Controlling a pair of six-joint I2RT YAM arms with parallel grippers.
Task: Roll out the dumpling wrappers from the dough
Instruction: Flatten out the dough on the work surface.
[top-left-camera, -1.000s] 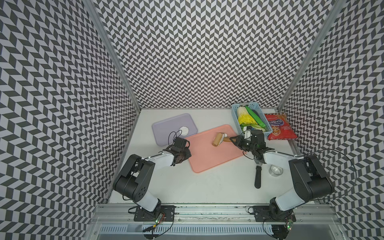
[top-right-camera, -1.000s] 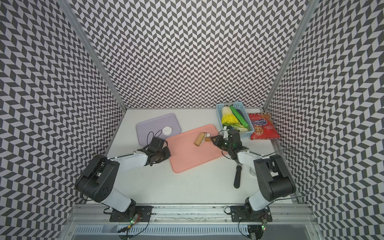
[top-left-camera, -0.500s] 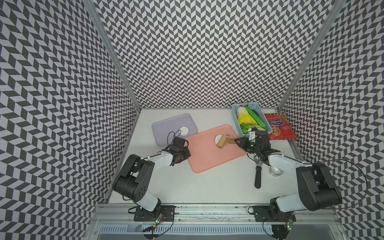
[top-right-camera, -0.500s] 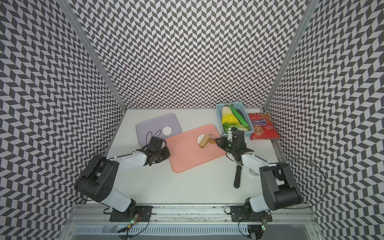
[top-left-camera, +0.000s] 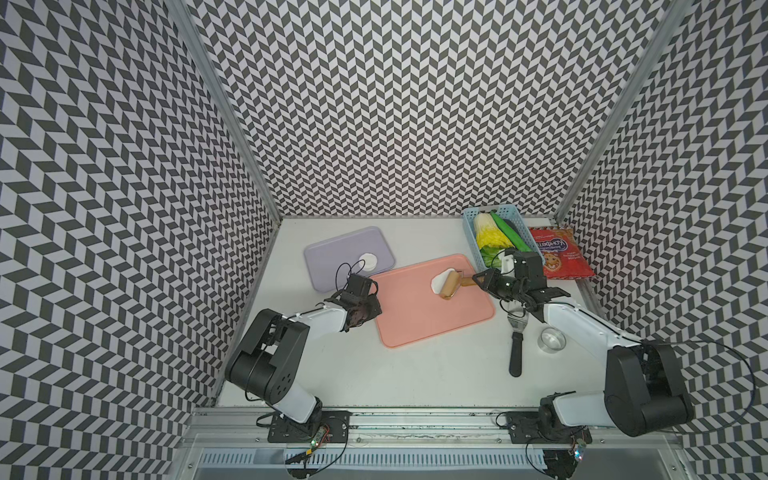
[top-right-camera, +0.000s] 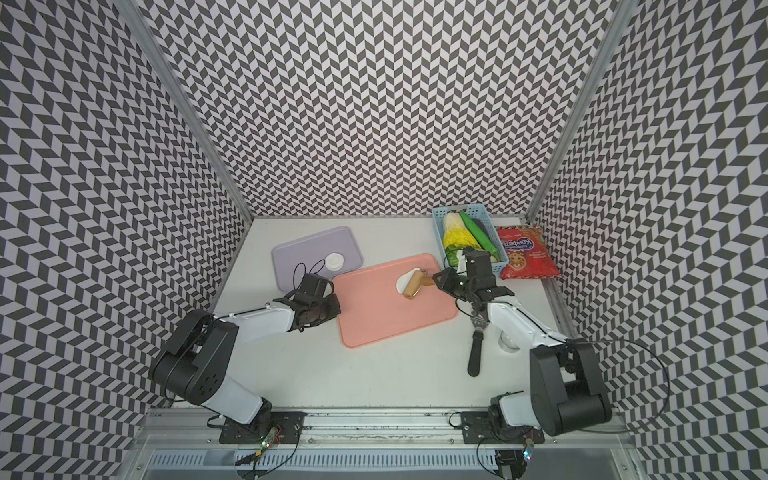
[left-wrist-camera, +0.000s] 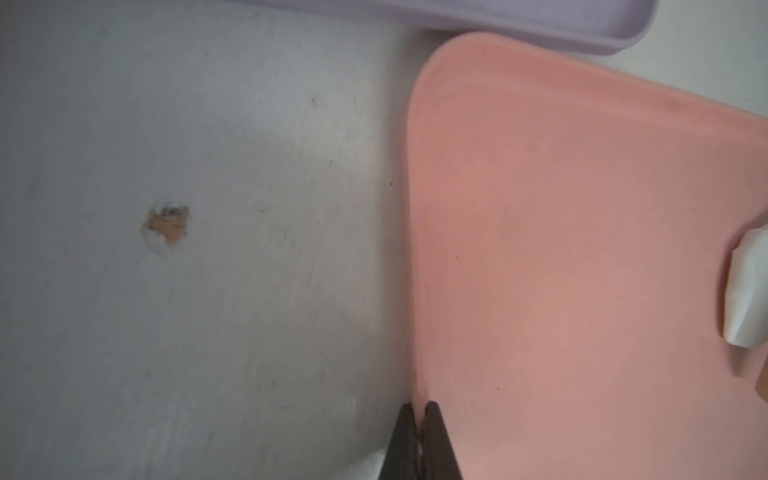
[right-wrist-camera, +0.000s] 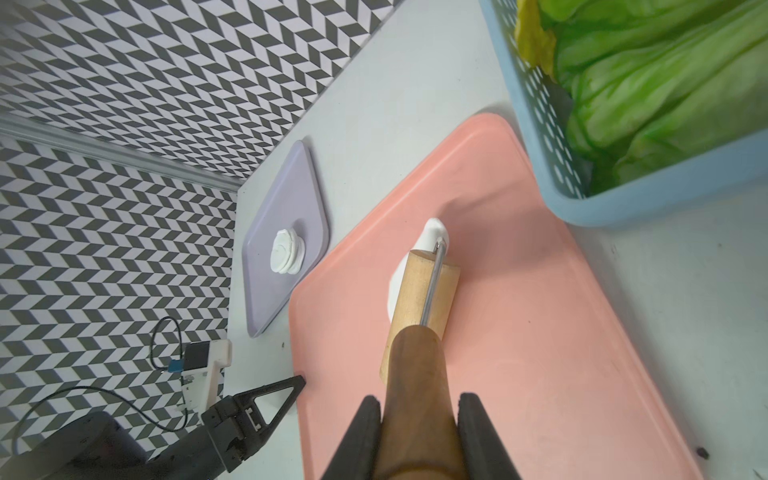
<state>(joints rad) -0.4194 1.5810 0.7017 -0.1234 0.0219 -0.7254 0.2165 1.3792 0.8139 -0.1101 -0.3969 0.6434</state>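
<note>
White tabletop, chevron walls | purple tray: 1 stack of dumpling wrappers | left gripper: jaws closed on pink tray rim | dough: on pink tray, far right part, under wooden roller | right gripper: jaws partly apart, clamping wooden roller handle

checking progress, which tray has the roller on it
The pink tray: the roller lies on the dough there, held by the right claw. The purple tray holds only a stack of wrappers.
</note>
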